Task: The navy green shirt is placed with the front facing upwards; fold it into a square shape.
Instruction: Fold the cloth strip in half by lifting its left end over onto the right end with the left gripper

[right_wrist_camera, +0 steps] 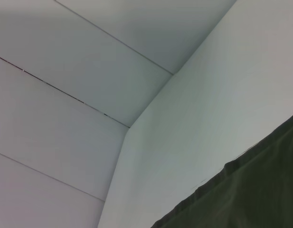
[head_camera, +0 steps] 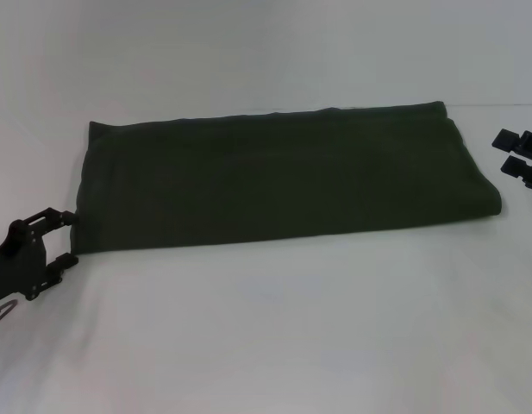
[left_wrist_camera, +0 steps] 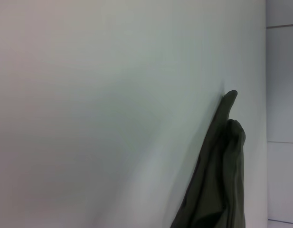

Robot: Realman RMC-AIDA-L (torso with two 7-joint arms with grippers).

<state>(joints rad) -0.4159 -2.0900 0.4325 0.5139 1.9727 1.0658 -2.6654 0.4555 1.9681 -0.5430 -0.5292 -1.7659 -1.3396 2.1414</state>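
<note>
Olive-green cotton lies across the middle of the head view as a long, low band: the navy green shirt (head_camera: 283, 177) is already folded lengthwise, with no lettering, sleeves or neck label showing, only plain dark cloth. Its near edge runs from the lower left of the frame up toward a rounded fold at the right end, and its far edge sits straight against the white tabletop (head_camera: 274, 336). The shape is a wide rectangle, so I judge the first folds done and the crosswise fold, bringing one short end over the other to make a square, not yet made

At the lower left of the frame the left hand (head_camera: 71, 237) is at the shirt's left end, its two fingers spread apart, one at the cloth's edge above and one at the corner below; it seems to bracket that end without having closed on it. The left wrist view shows a bunched dark edge of the shirt (left_wrist_camera: 222, 175) rising from the tabletop. The right hand (head_camera: 507, 151) sits at the right edge of the frame, near the shirt's right end but apart from it, fingers parted and holding nothing. The right wrist view shows a hemmed edge of the shirt (right_wrist_camera: 250, 194)
</note>
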